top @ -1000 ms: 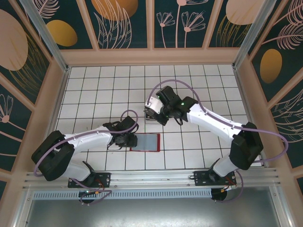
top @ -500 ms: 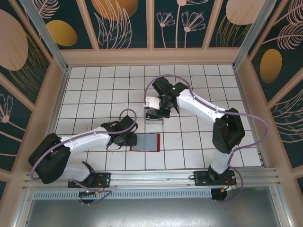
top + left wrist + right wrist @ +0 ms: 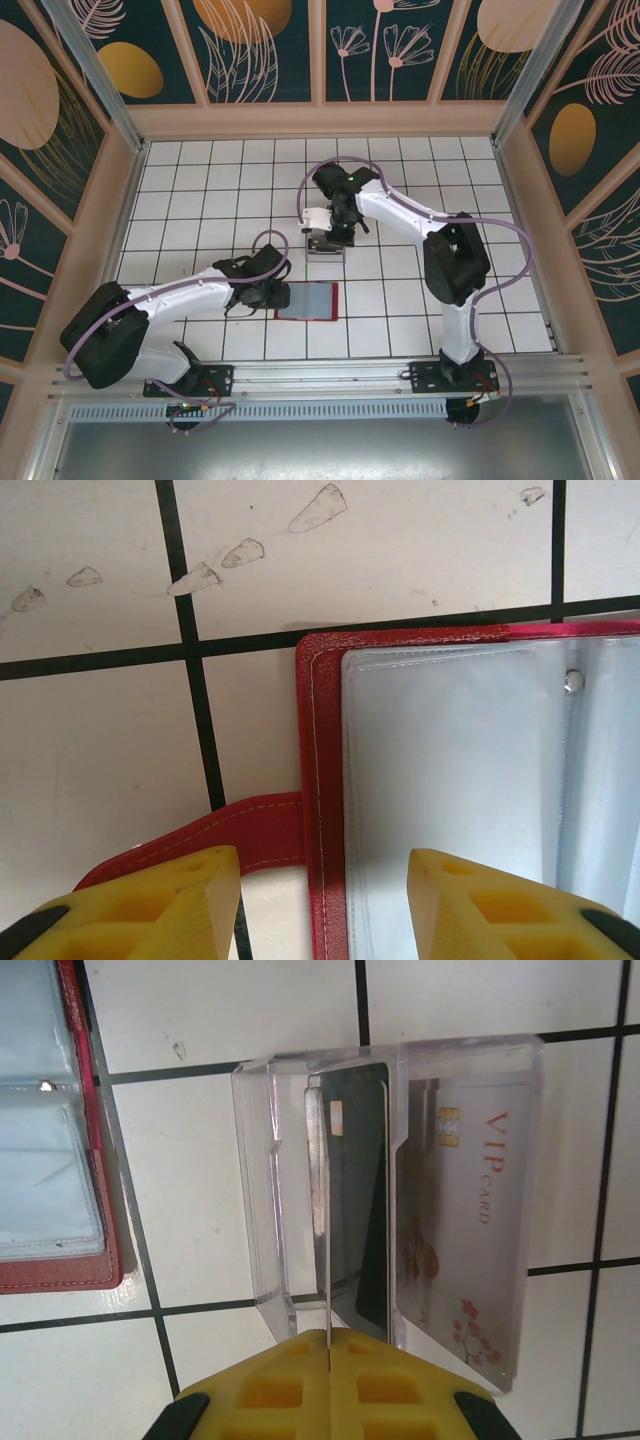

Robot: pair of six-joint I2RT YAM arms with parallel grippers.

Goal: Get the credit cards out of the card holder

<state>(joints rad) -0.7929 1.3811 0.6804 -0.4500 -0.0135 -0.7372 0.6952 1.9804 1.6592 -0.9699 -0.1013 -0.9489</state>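
Note:
The red card holder [image 3: 310, 301] lies open and flat on the tiles, its clear grey-blue sleeves [image 3: 450, 750] facing up. My left gripper [image 3: 320, 905] [image 3: 268, 296] is open, its yellow fingers straddling the holder's left edge [image 3: 318, 780] beside the red closure tab [image 3: 240, 830]. My right gripper [image 3: 328, 1338] [image 3: 325, 230] is shut on a thin credit card [image 3: 322, 1220], seen edge-on, that reaches into a clear plastic box [image 3: 260, 1190]. A whitish VIP card [image 3: 470, 1220] rests in that box.
The clear box [image 3: 325, 247] stands on the tiled floor behind the card holder, whose corner shows at the left of the right wrist view [image 3: 60, 1260]. Wooden walls [image 3: 110, 210] close in the tiled floor [image 3: 200, 190] on three sides.
The right arm swung its elbow inward and its gripper came down over the clear box, still holding the card. The left gripper stays at the holder's edge.

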